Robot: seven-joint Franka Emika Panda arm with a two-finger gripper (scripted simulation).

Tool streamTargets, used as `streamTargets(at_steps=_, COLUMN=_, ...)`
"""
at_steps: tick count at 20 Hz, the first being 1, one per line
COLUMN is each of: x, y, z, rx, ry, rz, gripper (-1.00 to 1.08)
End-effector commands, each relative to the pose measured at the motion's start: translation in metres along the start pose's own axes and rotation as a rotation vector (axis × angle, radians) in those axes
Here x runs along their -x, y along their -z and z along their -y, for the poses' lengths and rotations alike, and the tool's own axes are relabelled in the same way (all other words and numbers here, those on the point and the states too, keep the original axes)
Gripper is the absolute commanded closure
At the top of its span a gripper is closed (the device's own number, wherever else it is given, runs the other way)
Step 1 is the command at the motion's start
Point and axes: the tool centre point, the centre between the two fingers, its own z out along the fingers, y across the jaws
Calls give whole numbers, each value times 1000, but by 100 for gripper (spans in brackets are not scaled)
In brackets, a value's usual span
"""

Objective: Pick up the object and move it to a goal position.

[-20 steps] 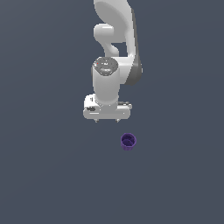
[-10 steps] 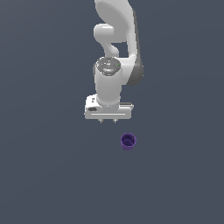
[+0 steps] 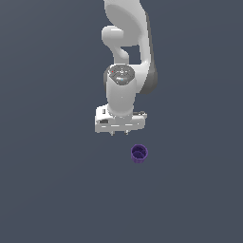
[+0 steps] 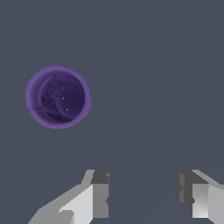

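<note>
The object is a small dark purple cup with a hollow top, standing upright on the grey floor. In the exterior view it lies below and a little to the right of my gripper. The gripper hangs from the white arm, points down, and is apart from the cup. In the wrist view the cup shows from above, off to one side of the gripper. The two fingers stand apart with nothing between them.
The plain grey floor surrounds the cup on all sides. The white arm rises behind the gripper in the exterior view. No other objects show.
The gripper has moved lower and slightly toward the cup in the exterior view. The cup has not moved.
</note>
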Motion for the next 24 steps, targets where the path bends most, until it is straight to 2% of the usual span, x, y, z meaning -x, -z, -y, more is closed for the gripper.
streamTargets(at_steps=1, x=-2, y=-3, z=5, rx=0, ry=46, rz=0, gripper=-20)
streamTargets(at_steps=24, x=-32, y=-39, z=92, rx=-21, ry=744, rz=-18, gripper=-20)
